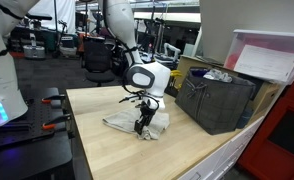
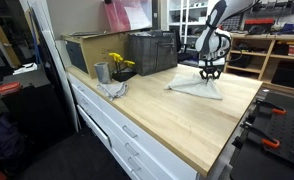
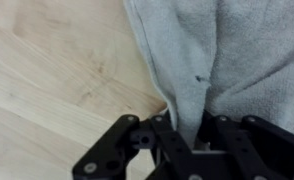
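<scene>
The black Robotiq gripper [image 3: 194,130] points down at the light wooden tabletop [image 3: 57,70], its jaws closed on a raised fold of the rumpled grey terry towel [image 3: 237,50]. Pinched beside the hem at its 9 o'clock edge, the towel bunches there and lies slack elsewhere. It looks soft and creased, spreading toward 12 o'clock. In an exterior view, a dark checked fabric bag [image 1: 219,100] stands at the gripper's 3 o'clock.

My tool [image 3: 195,130] looks matt black; the grey towel [image 3: 237,50] is soft, nappy cloth; the tabletop [image 3: 57,70] is smooth, pale wood with visible grain.
</scene>
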